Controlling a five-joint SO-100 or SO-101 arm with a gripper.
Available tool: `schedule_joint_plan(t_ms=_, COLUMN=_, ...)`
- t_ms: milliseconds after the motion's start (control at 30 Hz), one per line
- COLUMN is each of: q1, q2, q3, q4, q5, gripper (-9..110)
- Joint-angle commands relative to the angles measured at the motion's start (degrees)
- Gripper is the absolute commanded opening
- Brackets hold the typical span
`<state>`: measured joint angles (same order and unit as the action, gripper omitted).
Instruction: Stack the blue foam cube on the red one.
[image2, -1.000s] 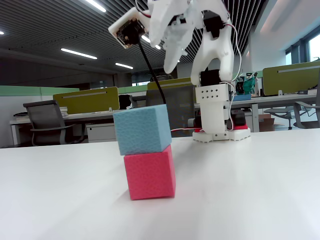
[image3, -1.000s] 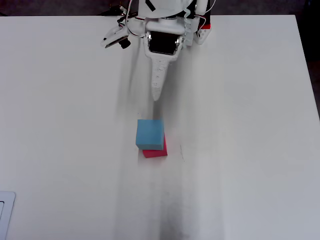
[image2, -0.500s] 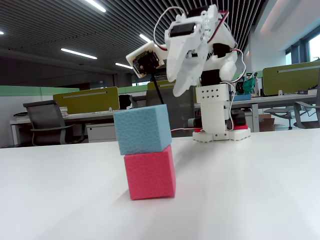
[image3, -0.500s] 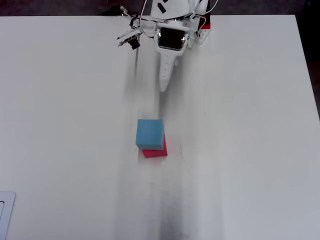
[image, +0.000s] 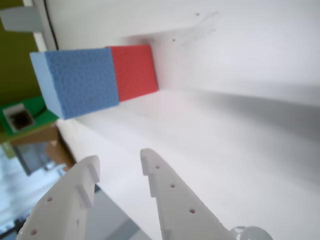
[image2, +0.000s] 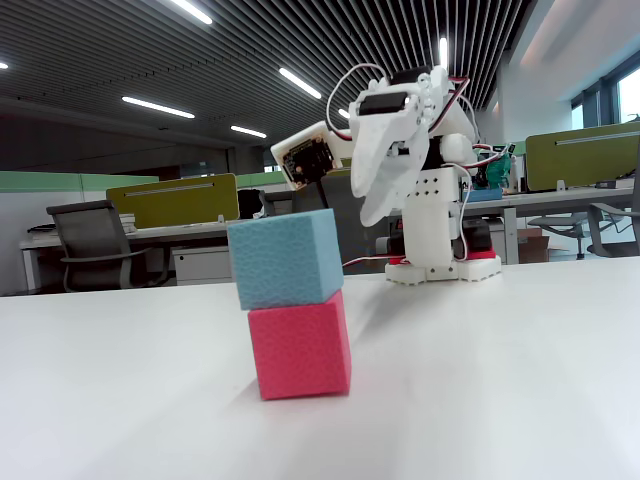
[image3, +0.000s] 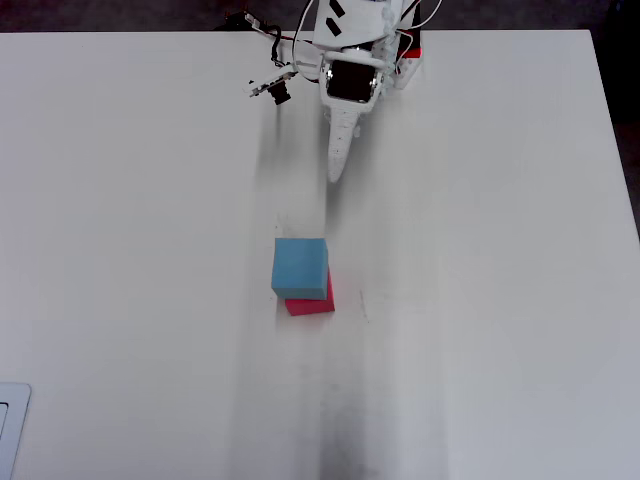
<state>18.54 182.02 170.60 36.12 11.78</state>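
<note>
**Blue Cube Resting on Red Cube, Gripper Clear of the Stack**

While the blue foam cube (image2: 285, 259) is sitting on top of the red one (image2: 300, 350), the stack is standing on the white table (image2: 520, 380) with nothing touching it. In the fixed view, the blue cube is overhanging the red cube slightly toward the left. In the overhead view, the blue foam cube (image3: 300, 268) is covering most of the red one (image3: 312, 304), leaving only a strip of red showing at the lower right.

The gripper (image: 120, 162) is hanging well apart from the stack. In the wrist view, its 2 white fingers (image: 170, 195) are standing apart with a gap between them and are holding nothing. In the overhead view, the gripper (image3: 337, 175) is pointing toward the stack from near the arm's base (image3: 405, 65) at the table's far edge.
</note>
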Motion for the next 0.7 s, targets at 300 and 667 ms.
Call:
schedule_joint_plan(t_ms=300, q1=-0.88, q2=0.53, q3=-0.35, q4=0.88, q5=0.09, gripper=11)
schedule_joint_plan(t_ms=667, q1=-0.88, q2=0.53, q3=-0.35, q4=0.97, q5=0.09, gripper=22)
